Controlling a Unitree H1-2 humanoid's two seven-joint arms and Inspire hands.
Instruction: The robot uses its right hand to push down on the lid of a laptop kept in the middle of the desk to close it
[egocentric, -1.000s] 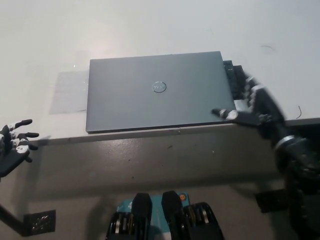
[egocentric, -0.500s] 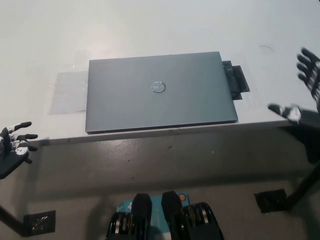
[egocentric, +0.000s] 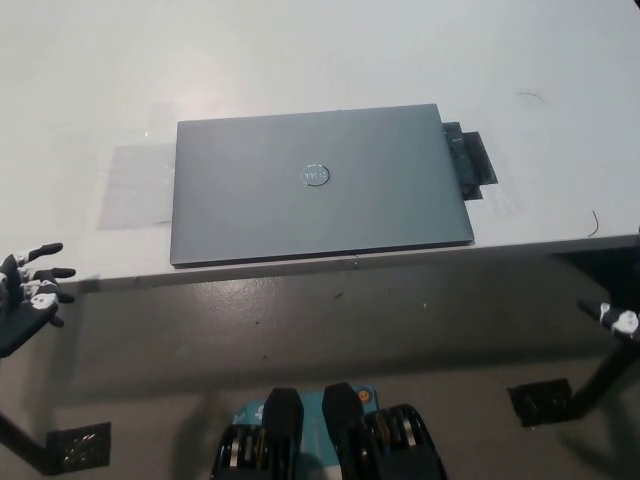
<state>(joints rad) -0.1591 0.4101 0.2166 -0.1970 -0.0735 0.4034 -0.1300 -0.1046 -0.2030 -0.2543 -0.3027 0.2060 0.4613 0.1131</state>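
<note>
The flat grey laptop (egocentric: 320, 188) lay closed on the white bench (egocentric: 300, 60); right hand (egocentric: 615, 318) barely visible, fingers indeterminate; left hand (egocentric: 28, 290) rested empty, fingers spread; withdrawal should stay clear.

Even overhead light, sharp centre, dim lower band.

Desk top (egocentric: 300, 60) is brightly and evenly lit, washed near white toward the upper left, with a faint pale glare patch above the laptop (egocentric: 320, 185). The laptop lid reads flat matte grey, its round logo crisp, no hot spots. A thin dark shadow runs under its near edge. Below the desk edge the floor (egocentric: 330, 330) falls into dull grey-brown shade. Left hand (egocentric: 28, 285) at the lower left edge is dim and slightly soft. Right hand (egocentric: 615, 318) at the far right edge is small, dark and hard to resolve.
</note>
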